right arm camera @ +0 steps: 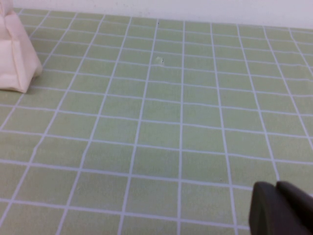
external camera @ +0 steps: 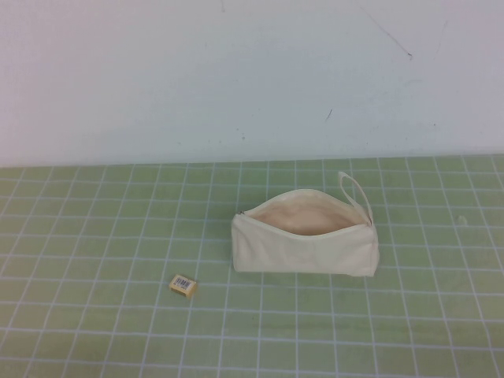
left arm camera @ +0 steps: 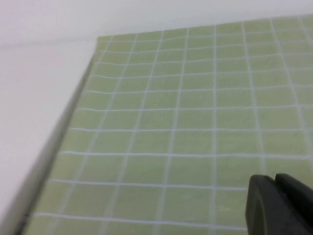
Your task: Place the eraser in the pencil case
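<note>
Green gridded mat (external camera: 94,236) holds eraser (external camera: 183,285) beside the unzipped pencil case (external camera: 307,242); left gripper (left arm camera: 279,203) and right gripper (right arm camera: 279,208) hover apart from both, fingers pressed together, empty.

L gripper (left arm camera: 275,182), R gripper (right arm camera: 276,188): matte black, rounded finger tips, w/ narrow seam between.

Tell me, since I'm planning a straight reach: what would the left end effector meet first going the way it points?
Probably only the green grid mat; nothing else shows ahead of the left end effector, though depth is unclear.
</note>
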Action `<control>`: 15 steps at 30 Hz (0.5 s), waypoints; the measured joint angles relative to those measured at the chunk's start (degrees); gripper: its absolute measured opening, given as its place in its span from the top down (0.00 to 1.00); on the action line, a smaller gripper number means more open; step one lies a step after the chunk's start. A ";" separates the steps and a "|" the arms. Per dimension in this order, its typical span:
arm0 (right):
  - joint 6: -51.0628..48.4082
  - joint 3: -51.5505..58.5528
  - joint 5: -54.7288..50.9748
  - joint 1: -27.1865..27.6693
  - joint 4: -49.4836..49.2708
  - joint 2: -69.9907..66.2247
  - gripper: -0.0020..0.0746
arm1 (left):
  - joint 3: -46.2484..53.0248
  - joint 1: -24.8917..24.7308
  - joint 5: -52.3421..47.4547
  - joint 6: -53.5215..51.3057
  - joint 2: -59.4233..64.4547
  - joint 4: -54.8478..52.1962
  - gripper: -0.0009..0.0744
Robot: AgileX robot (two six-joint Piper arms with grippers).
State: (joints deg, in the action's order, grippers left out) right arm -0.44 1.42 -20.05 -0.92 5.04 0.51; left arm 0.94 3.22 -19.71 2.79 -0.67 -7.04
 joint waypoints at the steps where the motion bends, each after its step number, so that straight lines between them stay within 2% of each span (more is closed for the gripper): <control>1: 0.00 0.00 0.00 0.00 0.00 0.00 0.98 | 0.00 0.00 0.25 0.80 0.00 1.80 0.99; 3: 0.00 0.00 0.00 0.00 0.00 0.00 0.98 | 0.23 0.00 1.81 3.62 0.00 7.85 0.99; 8: 0.00 0.00 0.00 0.00 0.00 0.00 0.98 | 0.54 0.00 7.31 15.31 0.00 38.42 0.99; 13: 0.00 0.00 0.00 0.00 0.00 0.00 0.98 | 0.54 0.00 13.66 16.91 0.00 50.38 0.99; 15: 0.00 0.00 0.00 0.00 0.00 0.00 0.98 | 0.26 -0.10 14.98 14.85 0.00 51.54 0.99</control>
State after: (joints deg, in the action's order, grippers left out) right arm -0.44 1.42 -20.05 -0.92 5.04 0.51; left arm 1.21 3.12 -4.74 17.65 -0.67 44.50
